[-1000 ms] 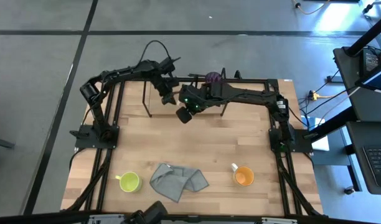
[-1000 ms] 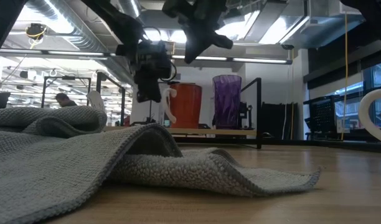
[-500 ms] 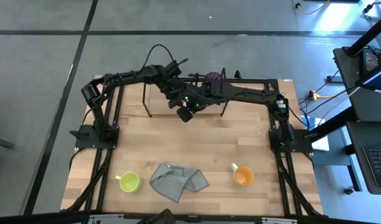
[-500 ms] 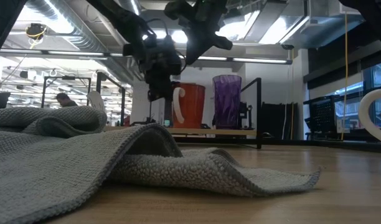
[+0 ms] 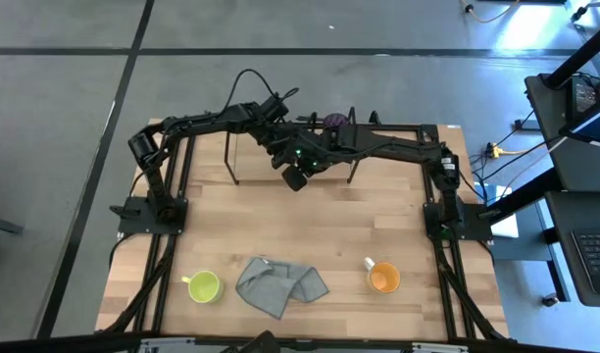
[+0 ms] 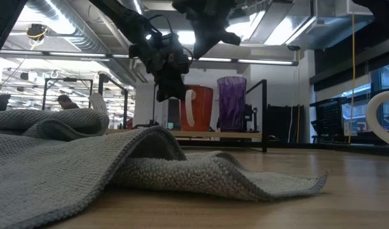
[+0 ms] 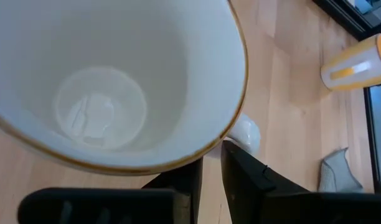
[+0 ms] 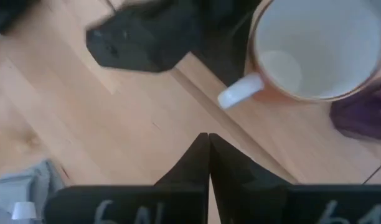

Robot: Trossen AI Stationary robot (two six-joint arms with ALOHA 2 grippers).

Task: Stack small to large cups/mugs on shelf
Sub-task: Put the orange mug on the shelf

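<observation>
Left claw (image 7: 212,180) hovered over mug (image 7: 109,81) on shelf (image 6: 213,134), fingers nearly together, gripping nothing you could see. Mug sat just beside purple tumbler (image 6: 231,104). Right claw (image 8: 208,163) pinched shut, empty, alongside. Yellow-green mug (image 5: 203,287), orange mug (image 5: 383,278) waited on near counter (image 5: 329,226), well apart from both claws.

No brand, label or sign can be read; only blurred pale marks, perhaps digits, show on the right gripper (image 8: 208,155).

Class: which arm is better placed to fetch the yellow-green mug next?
Left: the round yellow-green ceramic mug stands at the front on that arm's side, while the orange ceramic mug stands on the right arm's side.
</observation>
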